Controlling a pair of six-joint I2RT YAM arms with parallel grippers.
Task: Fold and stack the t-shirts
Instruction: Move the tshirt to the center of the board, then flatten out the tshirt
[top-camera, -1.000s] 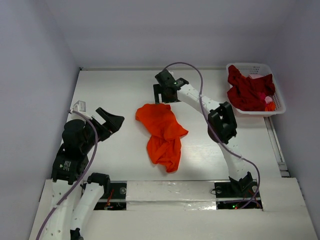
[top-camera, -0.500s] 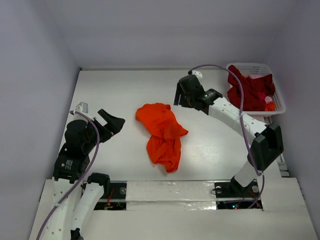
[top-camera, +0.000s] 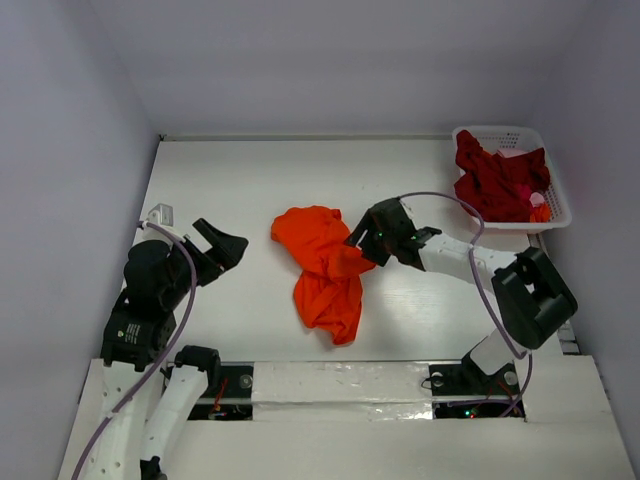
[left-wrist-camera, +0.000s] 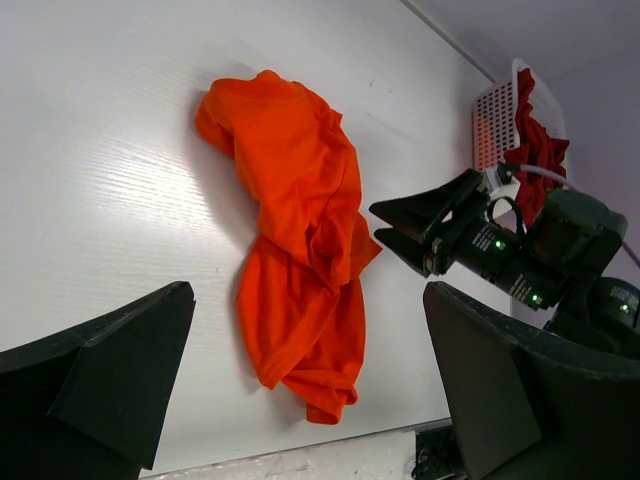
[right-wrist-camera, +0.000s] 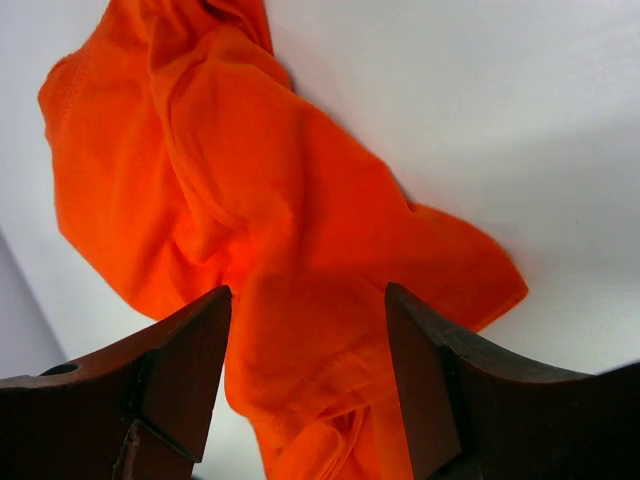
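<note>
The orange t-shirt (top-camera: 325, 270) lay crumpled near the middle of the table (top-camera: 230, 170), a rumpled strip running from the centre towards the near edge, with folds heaped on themselves and one lobe sticking out towards the right edge. The right pincer (top-camera: 358, 240) sat low at that lobe, its jaws spread and grasping nothing; the right wrist view showed both fingers (right-wrist-camera: 175, 365) apart with orange cloth filling the gap between them, though whether they touched the cloth could not be told. From the left wrist view the same pincer's tips pointed at the shirt's right side, just beside it. A lavender cable (top-camera: 440, 197) arched over the right forearm.

The left pincer (top-camera: 228, 240) hung released near the left edge, well apart from the shirt, its two dark fingers (left-wrist-camera: 110, 365) wide open. The small pale object (top-camera: 160, 212) behind it was the left arm's own wrist camera.

The crimson t-shirt (top-camera: 495, 180) was bunched inside the white lattice basket (top-camera: 500, 130) at the far right corner, spilling over its left rim, with a small pink and orange item (top-camera: 540, 205) beside it in the basket.
</note>
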